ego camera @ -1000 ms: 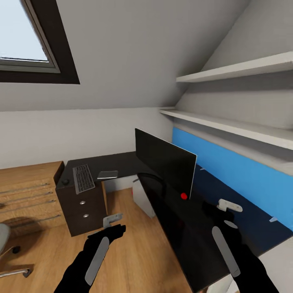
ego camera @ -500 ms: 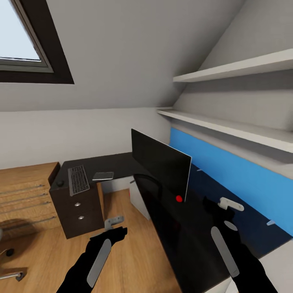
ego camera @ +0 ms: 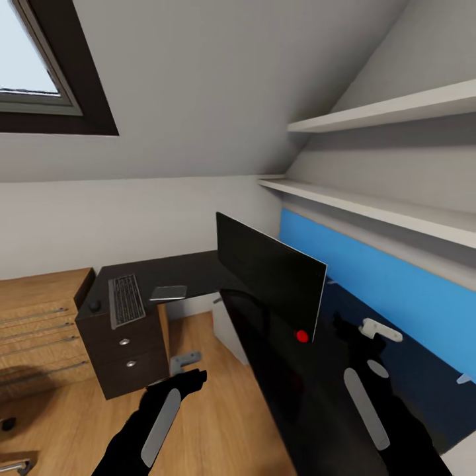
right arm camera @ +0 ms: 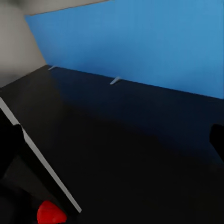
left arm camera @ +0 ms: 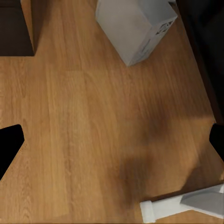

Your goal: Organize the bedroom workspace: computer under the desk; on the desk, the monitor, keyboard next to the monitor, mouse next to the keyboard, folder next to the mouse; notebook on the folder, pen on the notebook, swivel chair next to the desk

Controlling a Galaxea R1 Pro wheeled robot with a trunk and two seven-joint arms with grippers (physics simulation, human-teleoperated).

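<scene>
- The table, black and L-shaped, runs from a drawer block at the head view's left round to a long wing along the blue wall panel.
- The monitor stands on that long wing, its red dot low at the near corner.
- The keyboard lies on the short wing above the drawer block, with the small dark mouse just beside it on the side away from the monitor.
- A flat grey notebook lies on the table between the keyboard and the monitor.
- The computer, a pale grey tower, stands on the wood floor under the table.
- The left gripper hangs over the floor; its jaws are spread wide with nothing between them.
- The right gripper hovers above the tabletop near the monitor; its jaws are parted and empty.
</scene>
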